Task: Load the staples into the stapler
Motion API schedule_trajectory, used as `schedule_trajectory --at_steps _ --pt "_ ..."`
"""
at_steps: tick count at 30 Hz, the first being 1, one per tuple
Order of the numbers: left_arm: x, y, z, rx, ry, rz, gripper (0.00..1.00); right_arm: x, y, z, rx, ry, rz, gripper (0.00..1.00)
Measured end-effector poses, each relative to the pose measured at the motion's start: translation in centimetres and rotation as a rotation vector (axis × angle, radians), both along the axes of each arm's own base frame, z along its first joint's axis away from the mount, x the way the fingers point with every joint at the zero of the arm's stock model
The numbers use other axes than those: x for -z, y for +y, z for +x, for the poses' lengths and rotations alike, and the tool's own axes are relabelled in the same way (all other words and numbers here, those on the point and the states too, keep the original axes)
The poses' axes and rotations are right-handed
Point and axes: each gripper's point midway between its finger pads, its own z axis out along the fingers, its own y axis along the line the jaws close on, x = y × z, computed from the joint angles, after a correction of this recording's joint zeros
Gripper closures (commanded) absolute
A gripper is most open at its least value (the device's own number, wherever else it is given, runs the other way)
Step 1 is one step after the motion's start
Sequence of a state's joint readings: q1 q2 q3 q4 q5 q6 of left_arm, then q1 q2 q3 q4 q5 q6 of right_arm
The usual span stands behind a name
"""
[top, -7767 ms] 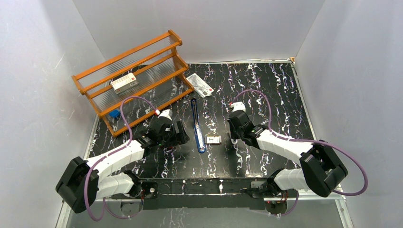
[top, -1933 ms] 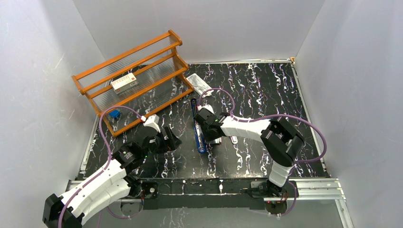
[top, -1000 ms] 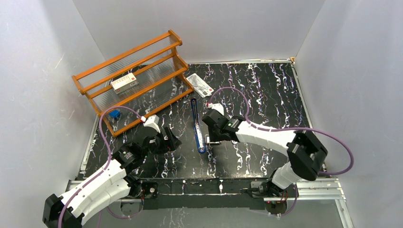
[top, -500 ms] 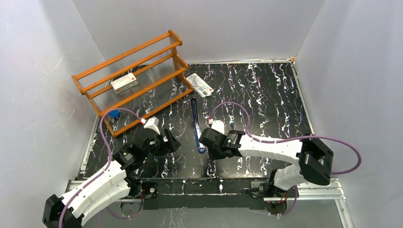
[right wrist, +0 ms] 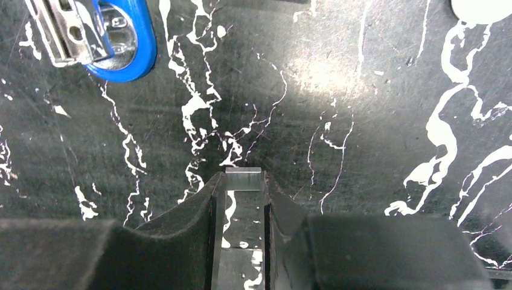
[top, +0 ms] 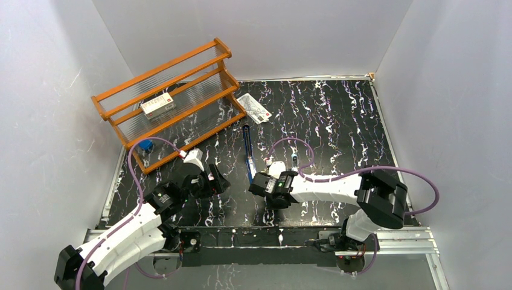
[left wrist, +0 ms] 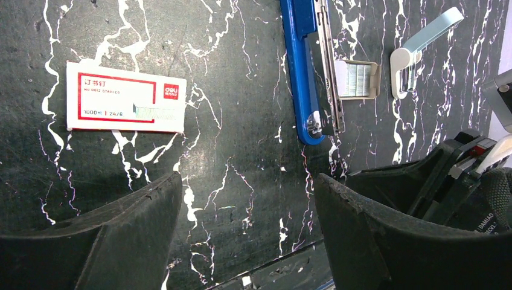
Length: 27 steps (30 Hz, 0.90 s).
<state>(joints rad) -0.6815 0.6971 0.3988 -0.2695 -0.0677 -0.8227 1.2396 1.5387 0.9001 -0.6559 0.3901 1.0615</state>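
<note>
1. The right gripper is nearly closed, its fingertips pinching a short silvery staple strip; the strip sits near the rounded near end of the blue stapler; whether it touches the table I cannot tell.
2. The left gripper has its jaws wide apart and grips nothing; it hovers over the table; beyond its fingers the red-and-white staple box lies flat on the left, the stapler lies open with its metal channel up, and the pale inner tray sits just beside it.
3. The right arm has its elbow out right and its forearm stretched low leftward; the left arm reaches up from the near-left corner.
4. From above, the right wrist covers the stapler's near end and the tray; the pale-handled tool beside the tray is too unclear to name.
</note>
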Motion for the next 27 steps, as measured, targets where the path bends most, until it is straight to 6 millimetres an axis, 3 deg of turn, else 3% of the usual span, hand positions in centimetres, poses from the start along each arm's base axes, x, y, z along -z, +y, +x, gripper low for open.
schedule_trajectory --at_steps 7,17,23,27 --pt "0.4 0.0 0.0 0.001 0.013 0.010 0.23 0.6 -0.2 0.5 0.041 -0.021 -0.020 0.66" --pt "0.4 0.0 0.0 0.001 0.013 0.010 0.22 0.5 0.2 0.8 0.002 -0.033 -0.009 0.47" --pt "0.3 0.1 0.0 0.000 0.011 0.011 0.23 -2.2 0.7 1.7 -0.217 -0.075 0.085 0.44" --pt "0.3 0.8 0.0 -0.033 0.010 0.029 0.22 -4.3 1.0 2.1 -0.465 -0.109 0.128 0.43"
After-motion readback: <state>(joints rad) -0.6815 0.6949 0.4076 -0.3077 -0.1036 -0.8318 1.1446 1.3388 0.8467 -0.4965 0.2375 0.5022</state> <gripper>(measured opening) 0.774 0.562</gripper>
